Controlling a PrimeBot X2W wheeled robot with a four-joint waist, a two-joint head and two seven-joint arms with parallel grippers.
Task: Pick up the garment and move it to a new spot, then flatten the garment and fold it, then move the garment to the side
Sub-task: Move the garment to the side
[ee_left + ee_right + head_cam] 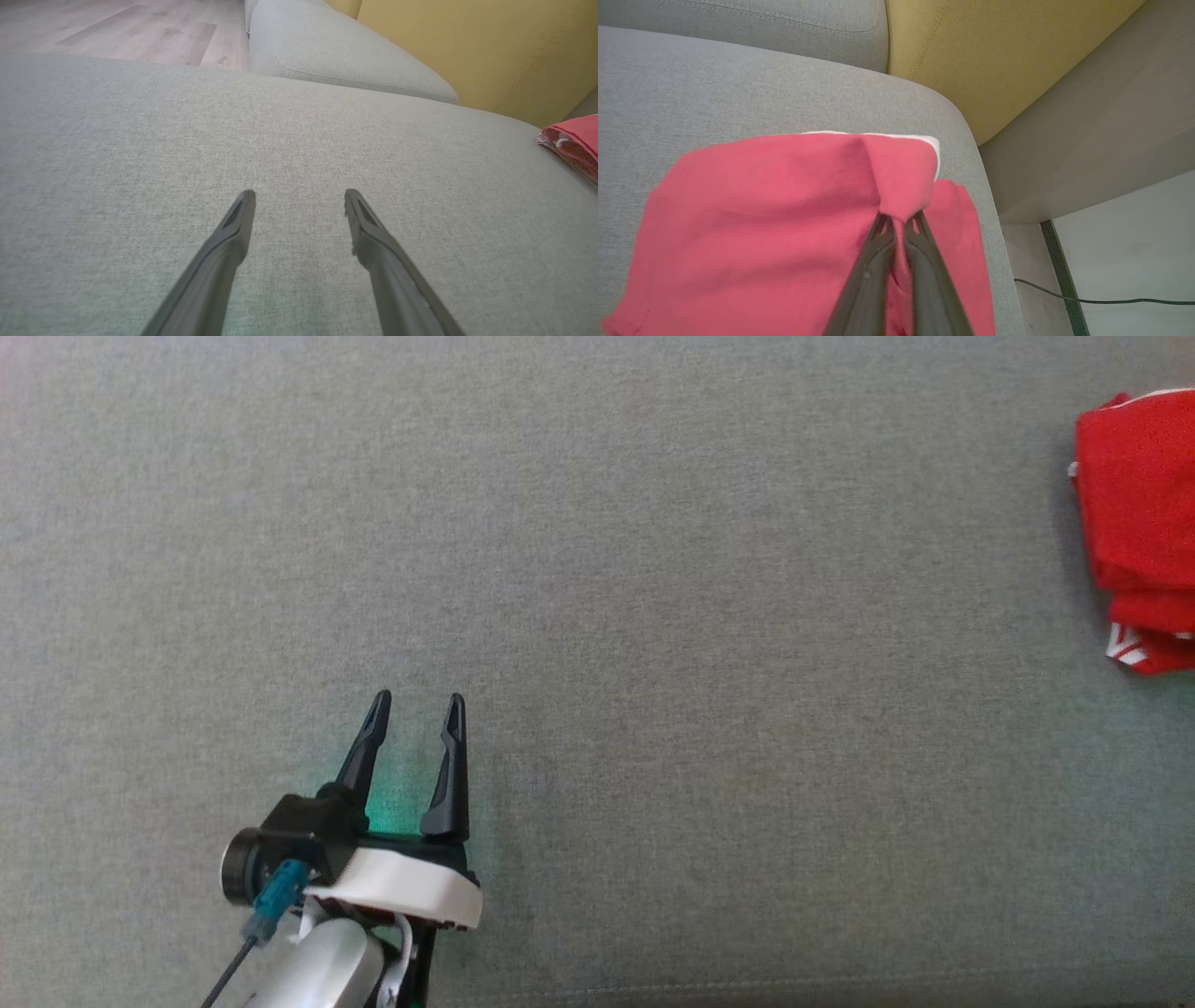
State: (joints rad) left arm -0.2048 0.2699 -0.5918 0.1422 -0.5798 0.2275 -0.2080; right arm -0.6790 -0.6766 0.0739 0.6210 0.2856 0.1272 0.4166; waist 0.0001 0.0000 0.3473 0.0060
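The garment [1139, 513] is red with white trim, folded into a compact stack at the far right edge of the grey cushion [653, 569]. In the right wrist view my right gripper [899, 218] is shut on a raised fold of the garment [784, 210], lifting that corner into a peak near the cushion's end. My left gripper [415, 705] stands open over bare cushion at the lower left, far from the cloth. Its wrist view shows the open left gripper [299, 196] and a sliver of the garment [572, 142] at the right edge.
A yellow sofa back [994, 51] and a second grey cushion [336, 56] lie beyond. Past the cushion's end the seat drops to a pale floor [1134, 252] with a black cable [1101, 301]. Wood flooring [121, 28] lies to the far left.
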